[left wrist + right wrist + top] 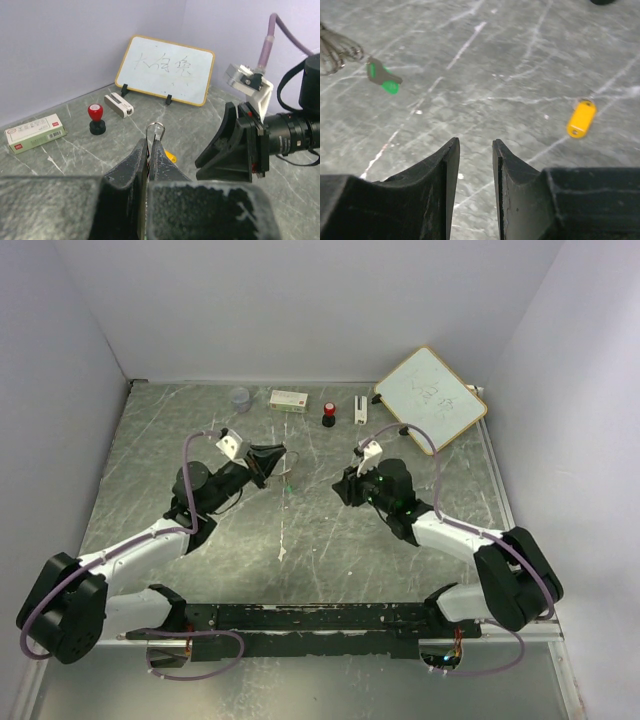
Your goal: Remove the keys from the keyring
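- The keyring, a thin silvery wire loop, is pinched upright between the closed fingers of the left gripper.
- 1 green key shows near the ring; attachment unclear.
- 1 yellow tag lies loose on the table.
- The right gripper is slightly parted and empty.
- The contents of the small cup are unreadable.

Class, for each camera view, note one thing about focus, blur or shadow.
Top external: even light, faint shadows on the table. Left wrist: the left gripper blurs near the lens; the whiteboard is sharp. Right wrist: the green key and yellow tag look soft.
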Controlling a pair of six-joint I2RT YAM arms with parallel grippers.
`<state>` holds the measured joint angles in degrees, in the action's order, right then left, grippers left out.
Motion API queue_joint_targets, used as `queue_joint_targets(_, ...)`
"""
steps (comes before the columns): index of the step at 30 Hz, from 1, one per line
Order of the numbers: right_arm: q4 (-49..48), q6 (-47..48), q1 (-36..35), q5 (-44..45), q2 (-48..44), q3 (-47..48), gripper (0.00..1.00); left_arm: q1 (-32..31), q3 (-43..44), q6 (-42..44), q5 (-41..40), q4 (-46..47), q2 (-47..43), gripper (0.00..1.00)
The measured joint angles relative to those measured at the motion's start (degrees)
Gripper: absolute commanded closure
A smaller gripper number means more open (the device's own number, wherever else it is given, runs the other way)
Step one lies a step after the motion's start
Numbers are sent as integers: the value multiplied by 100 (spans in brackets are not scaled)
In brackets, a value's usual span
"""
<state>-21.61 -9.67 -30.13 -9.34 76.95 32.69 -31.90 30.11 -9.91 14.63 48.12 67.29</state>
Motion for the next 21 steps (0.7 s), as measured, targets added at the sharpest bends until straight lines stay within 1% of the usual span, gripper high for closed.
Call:
queue_joint_targets(3,-675,-83,-105,-339,-17,-264,68,0,85,-52,2,-63,-96,93)
queue_joint_targets(5,-1058,-81,-308,-407,-17,-374,68,0,138,-109,2,-105,-151,93)
queue_joint_targets(12,-2350,63,-1167,-216,179,-511,69,0,240,-304,15,-144,-205,93)
queue_joint_targets(17,-3005,83,-1300,-44,592,-505,69,0,267,-452,22,-173,-205,93)
queue_joint_targets(21,-3300,79,-1331,-9,918,-494,69,0,289,-540,24,-186,-216,93)
